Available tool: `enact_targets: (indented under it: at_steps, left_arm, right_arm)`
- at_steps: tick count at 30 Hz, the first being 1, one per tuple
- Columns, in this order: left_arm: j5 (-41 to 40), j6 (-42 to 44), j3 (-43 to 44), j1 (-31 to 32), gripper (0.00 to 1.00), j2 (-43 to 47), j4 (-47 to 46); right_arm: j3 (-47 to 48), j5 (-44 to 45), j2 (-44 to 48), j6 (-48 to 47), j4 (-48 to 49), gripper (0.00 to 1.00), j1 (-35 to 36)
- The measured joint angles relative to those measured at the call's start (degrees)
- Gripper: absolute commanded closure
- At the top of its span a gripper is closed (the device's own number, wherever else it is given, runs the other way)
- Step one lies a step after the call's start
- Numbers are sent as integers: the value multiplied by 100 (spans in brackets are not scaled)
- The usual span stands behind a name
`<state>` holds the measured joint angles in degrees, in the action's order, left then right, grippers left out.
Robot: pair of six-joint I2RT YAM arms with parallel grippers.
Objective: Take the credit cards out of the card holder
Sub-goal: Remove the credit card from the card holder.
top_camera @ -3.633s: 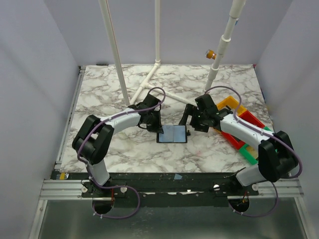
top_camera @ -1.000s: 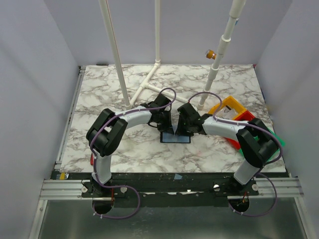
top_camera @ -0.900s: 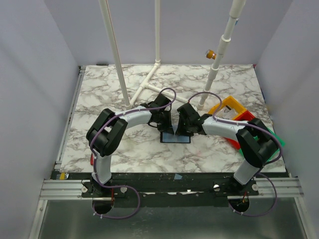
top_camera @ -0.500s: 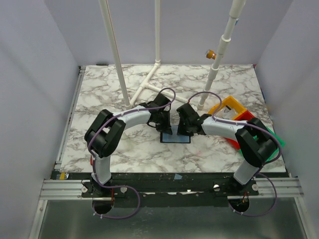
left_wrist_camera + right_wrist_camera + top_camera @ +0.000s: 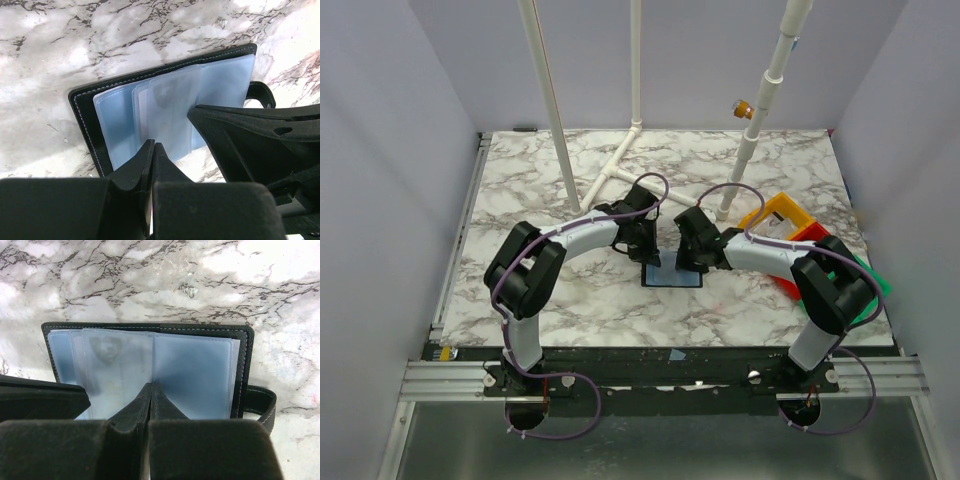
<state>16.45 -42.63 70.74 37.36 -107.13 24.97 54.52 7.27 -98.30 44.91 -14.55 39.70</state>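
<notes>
The black card holder (image 5: 672,278) lies open on the marble table between both arms, its bluish clear sleeves facing up. Pale credit cards (image 5: 117,365) show faintly through the sleeves (image 5: 165,107). My left gripper (image 5: 153,145) is shut, its tips resting on the near edge of the sleeves at the holder's left half (image 5: 651,262). Coming from the opposite side, my right gripper (image 5: 152,385) is also shut, tips at the sleeves' middle fold (image 5: 692,263). I cannot tell whether a sleeve edge is pinched. Each wrist view shows the other arm's dark finger (image 5: 250,130) (image 5: 40,395).
The holder's strap tab (image 5: 260,402) sticks out on the right. Yellow (image 5: 778,212), red (image 5: 812,240) and green (image 5: 868,282) bins stand at the right edge behind the right arm. White pipes (image 5: 620,165) lie and rise at the back.
My right gripper has closed its jaws over the sleeves. The left arm's elbow has drifted slightly right. The holder has shifted slightly right.
</notes>
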Motion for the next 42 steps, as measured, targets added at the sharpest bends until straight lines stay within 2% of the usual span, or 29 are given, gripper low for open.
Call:
enact_targets:
  at_steps: [42]
  left_arm:
    - [-20, 107, 190, 76, 100, -219, 39]
  right_arm:
    - [33, -7, -31, -11, 7, 99, 0]
